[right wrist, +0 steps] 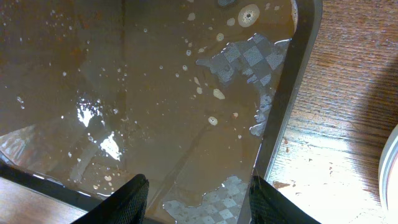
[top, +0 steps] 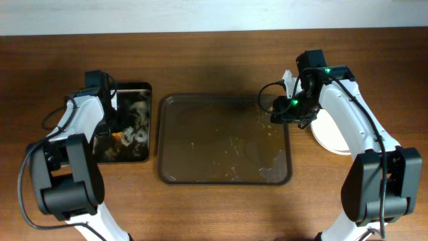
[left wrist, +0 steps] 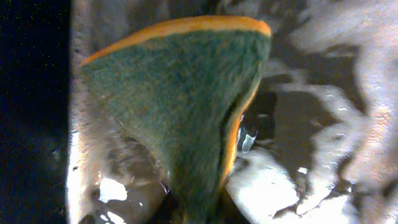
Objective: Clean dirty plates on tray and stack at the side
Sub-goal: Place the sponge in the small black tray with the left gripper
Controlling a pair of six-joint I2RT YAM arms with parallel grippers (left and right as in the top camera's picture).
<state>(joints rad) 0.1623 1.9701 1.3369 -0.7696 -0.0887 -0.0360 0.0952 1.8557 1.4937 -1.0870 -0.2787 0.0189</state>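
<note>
Air is all my right gripper [right wrist: 199, 193] holds, its jaws wide above the right rim of the large dark brown rectangular tray [right wrist: 292, 81]. My left gripper [top: 110, 128], left of that tray, looks pinched on the green, orange-backed sponge [left wrist: 180, 106] over the small black tray [top: 142, 88], though the sponge hides its fingers. The brown tray carries only wet film and suds. Round white plates [top: 331, 137] sit just right of it on the wooden table [top: 221, 60]; my arm hides their count. I judge the work nearly finished.
</note>
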